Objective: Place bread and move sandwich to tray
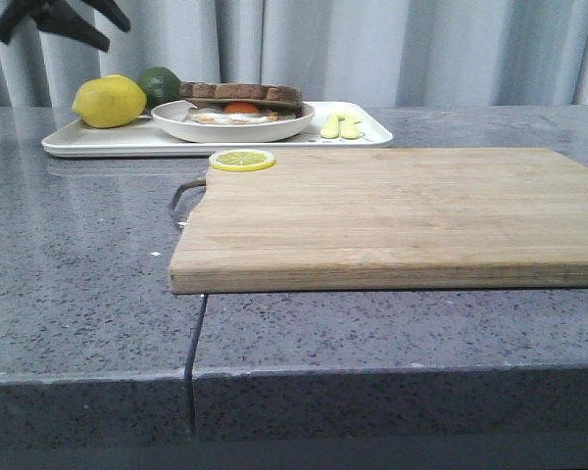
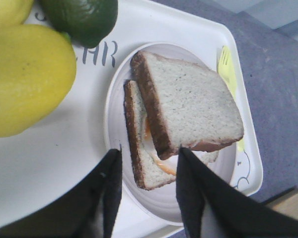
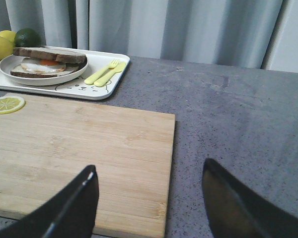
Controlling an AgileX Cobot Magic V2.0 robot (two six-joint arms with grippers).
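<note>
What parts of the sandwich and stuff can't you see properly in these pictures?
- Fried egg: left wrist view shows only a sliver; the top bread covers it.
- Bear drawing on the tray: the plate hides most of it.
- Left gripper: front view cuts it off at the top edge.
- Cutting board: its right end runs off the front view.

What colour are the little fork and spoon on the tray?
Pale yellow fork and spoon; clearest in the right wrist view.

A wooden cutting board (image 1: 402, 215) lies on the grey speckled tabletop (image 1: 69, 284), a lemon slice (image 1: 242, 160) at its far left corner. Beyond sit a lemon (image 1: 109, 101), a lime (image 1: 159, 84) and yellow cutlery (image 1: 339, 124). Grey curtains (image 1: 402, 49) hang behind.
</note>
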